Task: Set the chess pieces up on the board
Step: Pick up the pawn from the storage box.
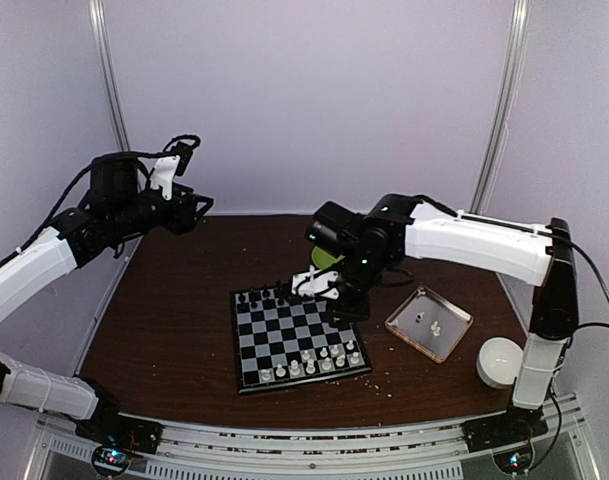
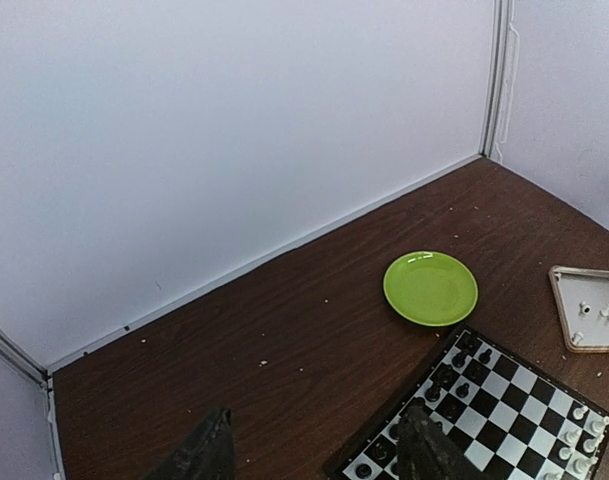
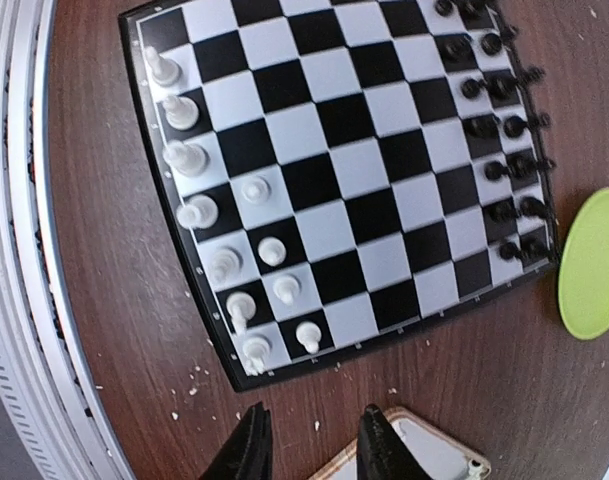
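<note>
Now the right gripper (image 3: pixel 309 450) hovers, jaws parted, beside the board (image 3: pixel 344 215).

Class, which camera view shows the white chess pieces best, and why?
The right wrist view: it looks down on the white chess pieces, each distinct along one edge of the board. The top external view shows them tiny at the board's near edge; the left wrist view catches most of them, but small, in its lower right corner.

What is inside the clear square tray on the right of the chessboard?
About three small white chess pieces lie inside the tray, one apart from the others. Nothing covers them from above; their kinds are too small to tell.
</note>
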Robot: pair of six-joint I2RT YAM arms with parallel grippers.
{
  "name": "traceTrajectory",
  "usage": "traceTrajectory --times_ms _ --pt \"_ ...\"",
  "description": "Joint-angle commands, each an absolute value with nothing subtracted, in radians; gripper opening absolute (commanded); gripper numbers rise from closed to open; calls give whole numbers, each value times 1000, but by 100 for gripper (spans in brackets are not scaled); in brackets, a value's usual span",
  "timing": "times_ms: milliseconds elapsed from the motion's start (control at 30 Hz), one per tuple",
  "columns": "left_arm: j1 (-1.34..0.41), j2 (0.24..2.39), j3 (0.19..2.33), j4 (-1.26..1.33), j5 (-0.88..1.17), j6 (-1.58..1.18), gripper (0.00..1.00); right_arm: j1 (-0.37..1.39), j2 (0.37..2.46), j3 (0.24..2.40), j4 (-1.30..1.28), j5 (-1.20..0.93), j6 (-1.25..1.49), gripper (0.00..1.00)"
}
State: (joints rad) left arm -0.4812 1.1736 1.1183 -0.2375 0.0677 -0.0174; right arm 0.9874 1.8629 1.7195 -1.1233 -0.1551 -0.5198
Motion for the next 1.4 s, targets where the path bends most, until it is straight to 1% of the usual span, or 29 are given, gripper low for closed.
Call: traceTrajectory --times_ms 0,233,333,433,633,1167,1367 --pt "-476 1202 1118 -207 129 -40 56 873 1737 1526 -1039 -107 -515 30" --pt "-476 1229 1131 -215 168 -62 56 612 1603 1271 -1008 -100 -488 30" --pt "-476 1229 1132 -216 167 -60 55 543 1575 1186 -978 -73 -467 30" --pt "-477 1233 1134 -218 167 -60 55 493 1573 1144 -955 -70 -456 30" --pt "-476 1240 1134 -219 174 -63 55 449 1638 1166 -933 -70 -469 30" --pt "-476 1246 1134 -219 182 -66 55 431 1869 1330 -945 -78 -426 31" --pt "-476 1243 1136 -219 182 -66 55 431 1884 1323 -958 -83 -441 31"
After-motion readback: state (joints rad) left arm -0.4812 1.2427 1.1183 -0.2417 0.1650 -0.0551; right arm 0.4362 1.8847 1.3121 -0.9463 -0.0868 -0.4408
